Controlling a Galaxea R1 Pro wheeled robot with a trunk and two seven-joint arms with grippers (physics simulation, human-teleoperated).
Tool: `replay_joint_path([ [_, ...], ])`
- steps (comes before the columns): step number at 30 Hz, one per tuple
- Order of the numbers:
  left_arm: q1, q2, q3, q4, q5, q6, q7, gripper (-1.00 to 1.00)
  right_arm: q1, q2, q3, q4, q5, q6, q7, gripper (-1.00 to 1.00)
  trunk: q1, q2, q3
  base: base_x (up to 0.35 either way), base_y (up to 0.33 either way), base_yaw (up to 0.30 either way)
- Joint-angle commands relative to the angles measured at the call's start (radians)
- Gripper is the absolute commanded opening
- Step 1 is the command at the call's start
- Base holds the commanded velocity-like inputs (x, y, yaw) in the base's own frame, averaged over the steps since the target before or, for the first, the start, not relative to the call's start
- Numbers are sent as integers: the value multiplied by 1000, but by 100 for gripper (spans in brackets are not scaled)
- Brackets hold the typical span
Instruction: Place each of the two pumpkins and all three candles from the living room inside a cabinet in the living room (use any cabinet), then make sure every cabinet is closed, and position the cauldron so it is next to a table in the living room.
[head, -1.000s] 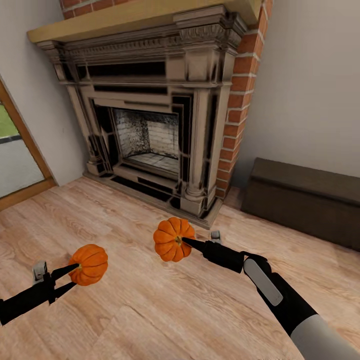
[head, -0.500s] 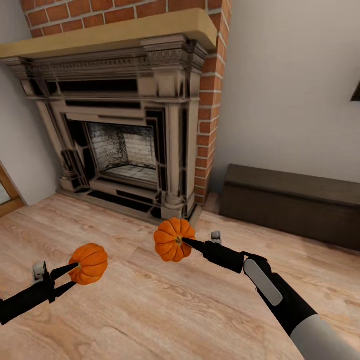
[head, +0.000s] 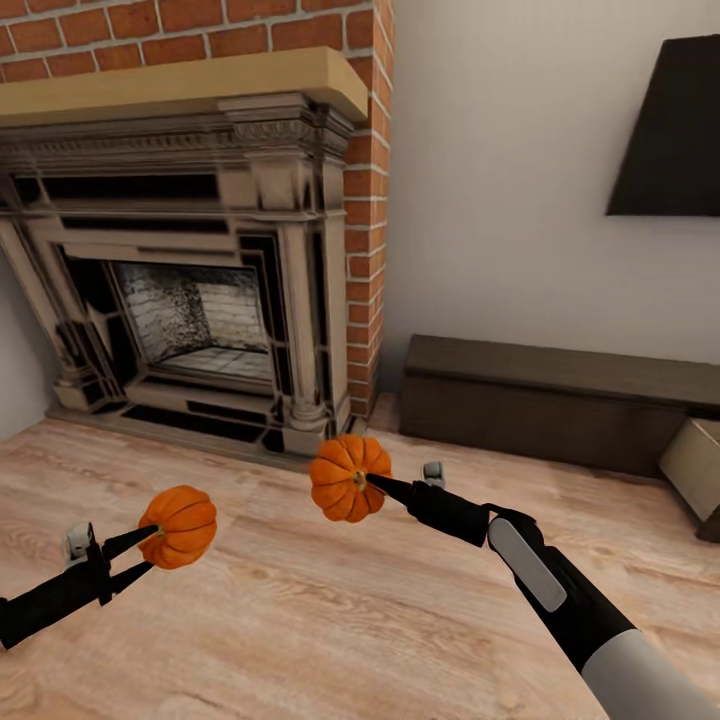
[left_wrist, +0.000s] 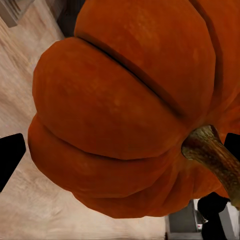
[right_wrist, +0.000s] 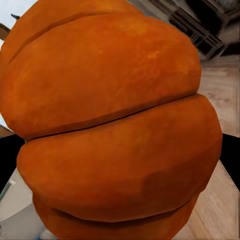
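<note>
— Two pumpkins, both off the floor. But start with the big things: what stands ahead?

— Biggest is the fireplace, a carved stone surround under a pale wooden mantel, with a brick chimney rising at its side. Next, against the white wall beside the brick, the long low dark-brown cabinet, its front panels flush and closed except at the far end. A dark panel hangs on the wall above it. A light-coloured drawer stands open at the cabinet's far end, cut off by the frame's edge. Wood floor runs underneath.

— And the arms?

— The right gripper is clamped on one pumpkin, held up in front of the hearth's corner. The left gripper has its two fingers closed around the other pumpkin, lower and nearer the robot.

— Stems?

— From the left wrist, that pumpkin shows a brownish stem beside a finger. From the right wrist, ribbed orange pumpkin.
</note>
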Motion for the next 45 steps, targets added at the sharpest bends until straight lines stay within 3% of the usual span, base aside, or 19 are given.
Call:
replay_joint_path([
  [1, 0, 0, 2, -6, 10, 10, -8, -100, -1, -1, 2, 1, -19, 10, -2, -100, 0, 0, 0, 0, -11, -290],
  [14, 0, -1, -2, -36, 0, 10, -22, -100, -1, -1, 1, 15, -28, 10, -3, -100, 0, 0, 4, 0, -230, -287],
  [26, 0, -1, -4, -36, -1, 10, -22, -100, -1, -1, 1, 16, -40, 10, -3, -100, 0, 0, 4, 0, -272, -97],
  [45, 0, -2, -5, -36, -2, 10, -21, -100, -1, 2, 1, 24, -46, 10, -4, -100, 0, 0, 4, 0, -277, -278],
])
